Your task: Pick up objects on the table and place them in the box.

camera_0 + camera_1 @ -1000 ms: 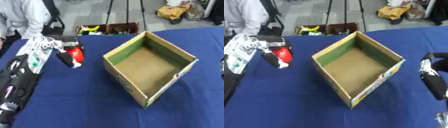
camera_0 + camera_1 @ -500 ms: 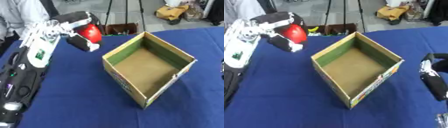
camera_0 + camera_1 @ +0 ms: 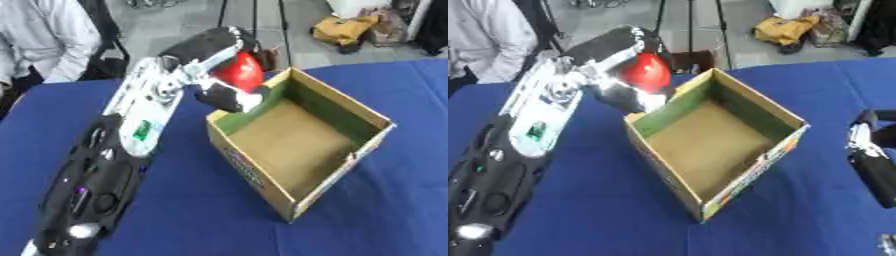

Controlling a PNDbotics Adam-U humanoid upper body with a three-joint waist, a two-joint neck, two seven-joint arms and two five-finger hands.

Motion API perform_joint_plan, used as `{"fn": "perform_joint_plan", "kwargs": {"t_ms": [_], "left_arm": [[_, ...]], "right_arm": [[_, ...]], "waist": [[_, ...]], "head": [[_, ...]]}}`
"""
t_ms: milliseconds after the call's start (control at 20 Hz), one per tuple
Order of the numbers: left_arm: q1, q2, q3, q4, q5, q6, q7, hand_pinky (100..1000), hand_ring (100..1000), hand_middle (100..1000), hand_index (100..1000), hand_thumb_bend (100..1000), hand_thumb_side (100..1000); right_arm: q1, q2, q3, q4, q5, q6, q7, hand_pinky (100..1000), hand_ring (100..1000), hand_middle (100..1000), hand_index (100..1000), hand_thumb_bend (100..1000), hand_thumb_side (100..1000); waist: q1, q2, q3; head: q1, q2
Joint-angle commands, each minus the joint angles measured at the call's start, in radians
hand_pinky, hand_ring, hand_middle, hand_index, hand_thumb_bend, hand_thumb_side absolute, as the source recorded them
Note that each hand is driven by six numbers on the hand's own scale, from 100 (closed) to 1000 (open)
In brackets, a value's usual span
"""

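Observation:
A round red object (image 3: 240, 71) is held in my left hand (image 3: 210, 47), whose fingers curl round it. The hand hangs in the air at the far left corner of the open cardboard box (image 3: 302, 145), just above its rim. The box stands on the blue table (image 3: 184, 200), green on its inner walls, brown and bare on its floor. My right hand (image 3: 872, 162) shows at the right edge of the right eye view, in the air to the right of the box; its fingers cannot be made out.
My left arm (image 3: 114, 165) lies across the table's left side from the lower left corner. Beyond the table's far edge are a person in a light shirt (image 3: 44, 35), a tripod's legs and a yellow bag (image 3: 346, 30) on the floor.
My left hand has lifted the red object off the table at the left and carried it right, up to the box's far left corner. The view has shifted slightly.

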Motion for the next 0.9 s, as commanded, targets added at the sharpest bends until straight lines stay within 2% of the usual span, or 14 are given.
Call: {"fn": "perform_joint_plan", "kwargs": {"t_ms": [50,350,650,900], "left_arm": [[-0.035,-0.035,-0.017,0.015,-0.096,-0.034,0.036,126,532,637,614,100,149],[-0.038,-0.106,-0.035,0.055,-0.246,-0.093,0.076,132,542,642,608,100,130],[-0.044,-0.143,-0.020,0.128,-0.408,-0.132,0.141,137,552,650,607,100,111],[-0.038,-0.163,-0.010,0.202,-0.478,-0.151,0.187,122,552,648,600,100,100]], "right_arm": [[-0.014,-0.003,-0.001,-0.021,-0.006,-0.002,-0.006,645,453,420,649,152,392],[-0.033,-0.005,0.000,-0.021,-0.012,-0.002,-0.027,643,452,421,650,151,383],[-0.047,-0.004,0.007,-0.021,-0.026,0.003,-0.056,641,451,420,648,150,376],[-0.051,-0.001,0.009,-0.021,-0.029,0.002,-0.059,641,449,415,645,151,375]], "waist": [[-0.005,-0.016,-0.005],[0.002,0.008,-0.033],[0.006,0.025,-0.060],[0.009,0.033,-0.078]], "head": [[0.012,-0.015],[0.033,-0.032],[0.046,-0.040],[0.048,-0.042]]}}
